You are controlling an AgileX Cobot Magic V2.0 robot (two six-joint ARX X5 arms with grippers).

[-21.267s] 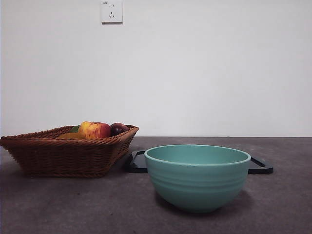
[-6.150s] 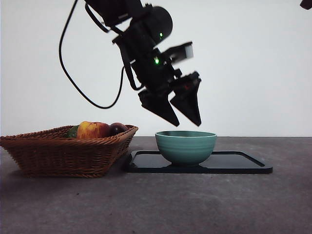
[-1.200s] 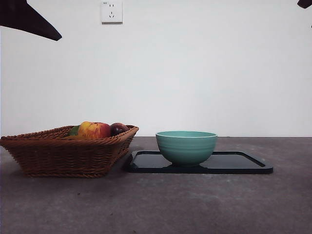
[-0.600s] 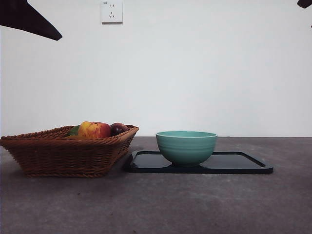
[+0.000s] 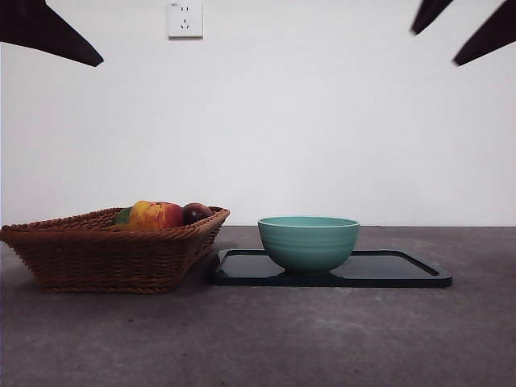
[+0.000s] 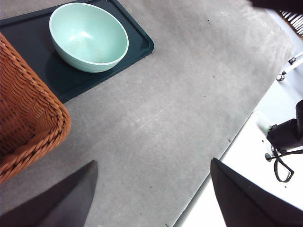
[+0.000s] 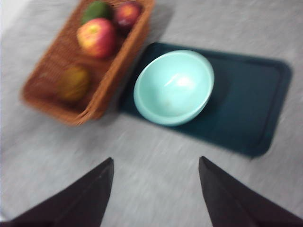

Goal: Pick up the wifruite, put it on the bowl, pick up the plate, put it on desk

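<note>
counter: dark grey matte counter [image 5: 258, 339] carrying everything | tray: black rectangular tray [image 5: 403, 270] sitting under teal ribbed bowl [image 5: 309, 242], blocking lift | basket: brown wicker basket [image 5: 105, 254] holding dull orange-brown wifruite [image 7: 73, 82], awaiting pickup | right end effector [image 7: 156, 189] hovering high, jaws spread | left end effector [image 6: 151, 189] waiting, jaws spread

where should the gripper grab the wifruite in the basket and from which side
Judging from the right wrist view, take the wifruite across its rounded middle, coming straight down from above. It lies low in the wicker basket, near the wall at the end away from the apple, so a sideways approach would likely hit the weave. Its top is bare, with room around it for open jaws. The view is blurred, so finer detail is unclear.
</note>
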